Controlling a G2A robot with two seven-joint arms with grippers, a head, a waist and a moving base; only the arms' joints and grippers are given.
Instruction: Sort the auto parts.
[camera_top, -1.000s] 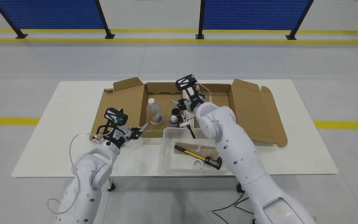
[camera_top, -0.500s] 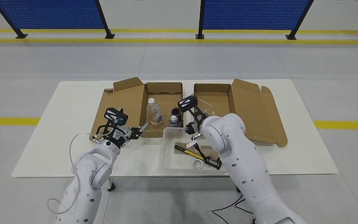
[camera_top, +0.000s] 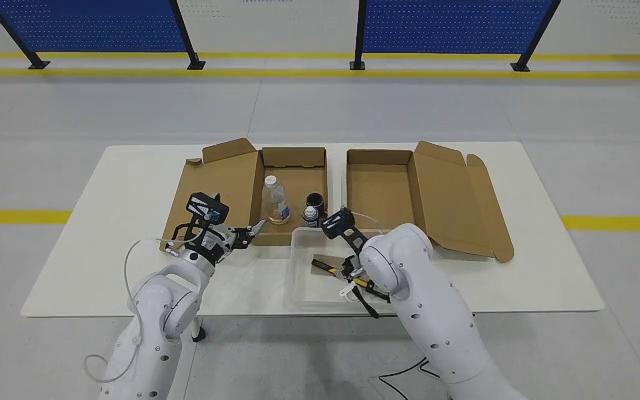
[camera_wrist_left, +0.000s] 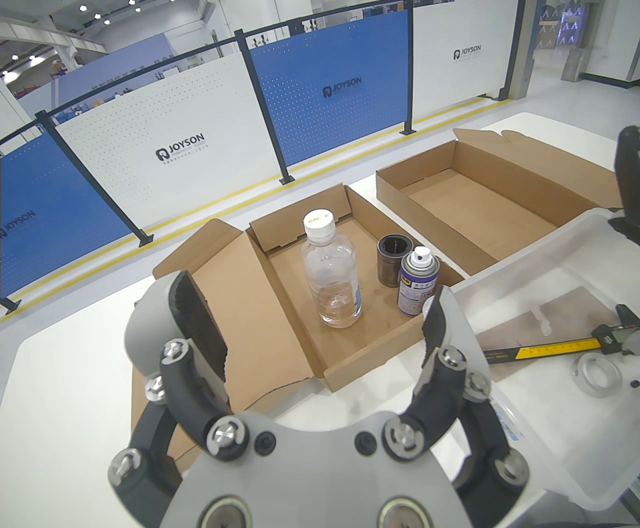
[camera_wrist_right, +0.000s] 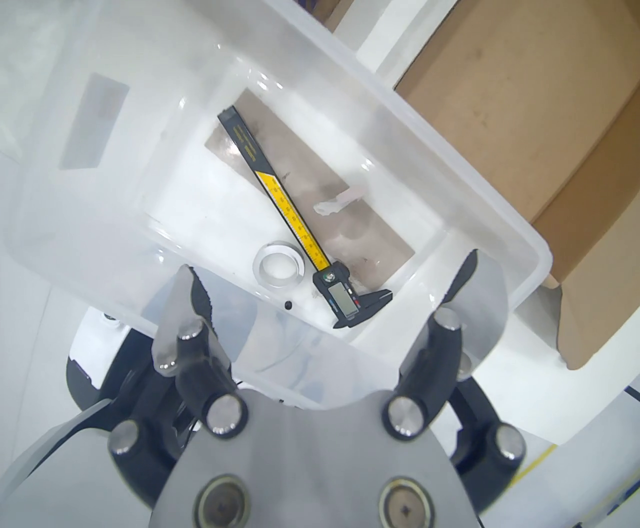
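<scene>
While the left gripper (camera_wrist_left: 312, 300) hangs spread and empty, the right gripper (camera_wrist_right: 328, 265) gapes empty above the caliper (camera_wrist_right: 290, 215).

Left gripper (camera_wrist_left: 312, 300) hovers high over the surface (camera_top: 100, 220), left of centre near the front edge, fingers spread wide. Right gripper (camera_wrist_right: 327, 267) hangs over the front middle, wrist bent steeply down, fingers parted just as wide.
</scene>
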